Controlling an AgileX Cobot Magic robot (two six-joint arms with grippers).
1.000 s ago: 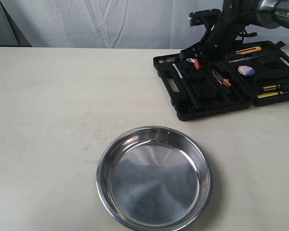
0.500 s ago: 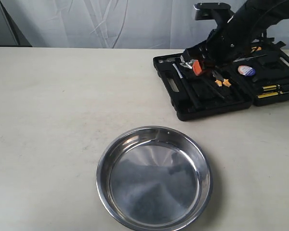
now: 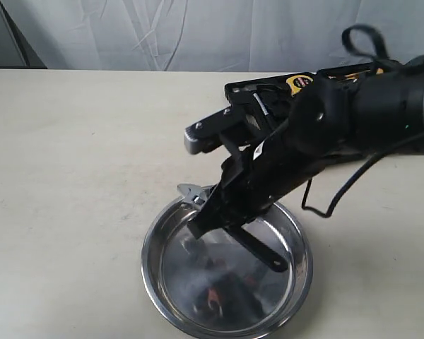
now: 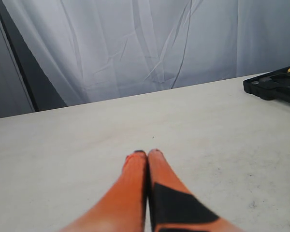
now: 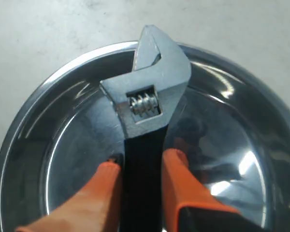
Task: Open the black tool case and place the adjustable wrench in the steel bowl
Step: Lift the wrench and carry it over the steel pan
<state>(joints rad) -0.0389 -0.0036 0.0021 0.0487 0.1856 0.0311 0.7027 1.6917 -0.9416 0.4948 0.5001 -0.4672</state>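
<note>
My right gripper [image 3: 210, 220] reaches across the middle and hangs over the steel bowl [image 3: 145, 260]. It is shut on the black handle of the adjustable wrench [image 3: 191, 192]. In the right wrist view the orange fingers [image 5: 105, 180] press both sides of the handle, and the silver head of the wrench [image 5: 147, 92] pokes out above the bowl's rim [image 5: 48, 104]. The wrench is tilted, its handle end low inside the bowl. The black tool case [image 3: 249, 93] lies open behind the arm, mostly hidden. My left gripper [image 4: 147, 154] is shut on nothing, above bare table.
The right arm and its cable [image 3: 325, 205] cover most of the case and its tools. A corner of the case [image 4: 275, 87] shows in the left wrist view. A white curtain [image 3: 162, 32] closes the back of the table.
The right arm has swung from the open case down and left to the bowl, carrying the wrench with it. The bowl and case have not moved.
</note>
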